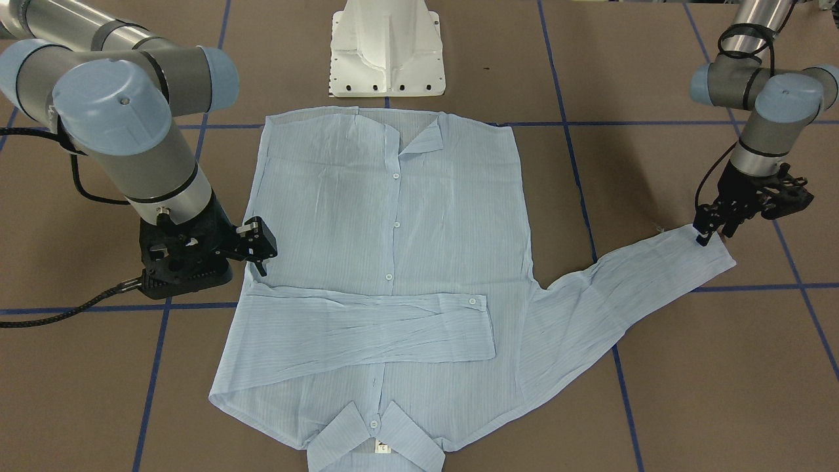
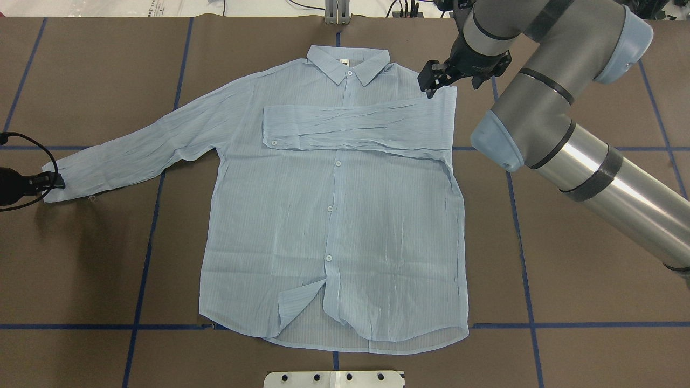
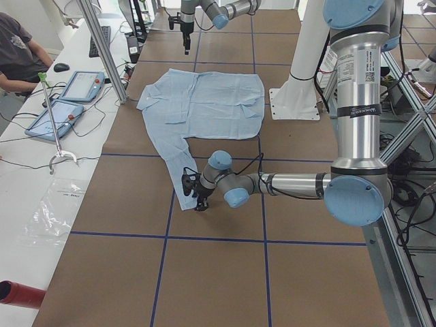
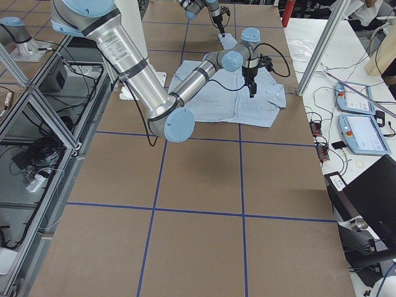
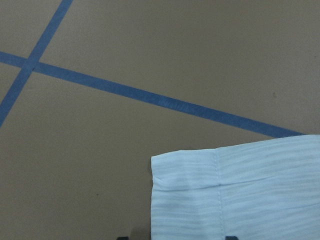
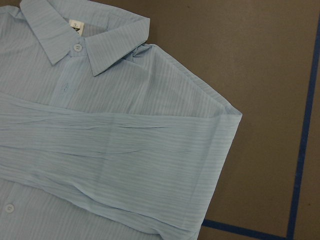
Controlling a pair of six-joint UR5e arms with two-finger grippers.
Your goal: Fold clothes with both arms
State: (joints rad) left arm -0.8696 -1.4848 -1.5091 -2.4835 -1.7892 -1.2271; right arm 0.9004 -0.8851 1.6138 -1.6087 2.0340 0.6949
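Black left claw sits right at the cuff of the outstretched sleeve, its tips spread either side of the fabric's edge, not pinching. Right claw is at the shirt's folded shoulder, jaws apart, holding nothing. The shirt lies flat, buttons up, in the middle of the table, collar toward the edge far from the robot. One sleeve is folded across the chest; the other stretches toward the table's left end.
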